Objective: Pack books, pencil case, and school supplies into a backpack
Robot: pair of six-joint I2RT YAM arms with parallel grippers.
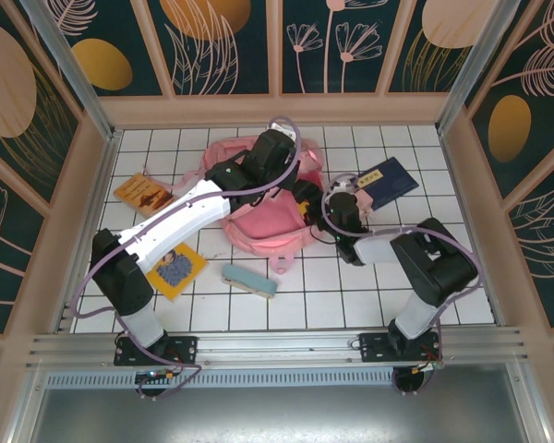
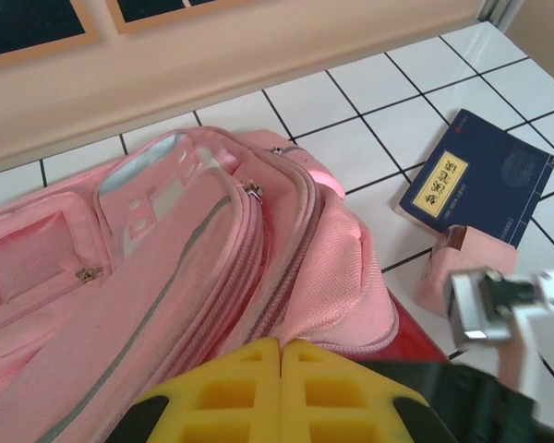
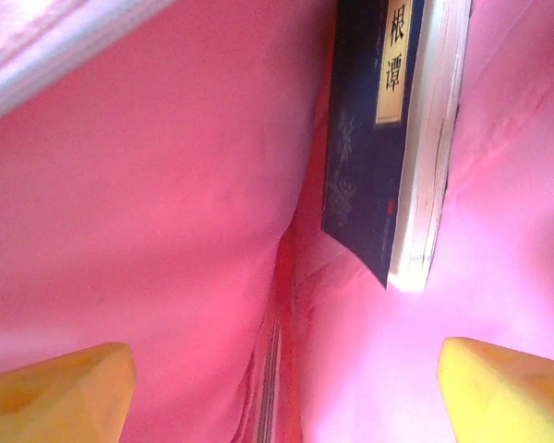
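One navy book (image 3: 365, 166) inside backpack (image 3: 148, 203), just ahead of right tool (image 3: 282, 355), spread wide.

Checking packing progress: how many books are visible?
4: orange book left of backpack, yellow book front-left, navy book right of it, second navy book inside it.

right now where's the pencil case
In the top view the pencil case lies on the tiled table, just near-side of the backpack, right of the yellow book.

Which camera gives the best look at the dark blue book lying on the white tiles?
The left wrist view: the navy book is close, its yellow label clear. The top view shows it small, right of the backpack.
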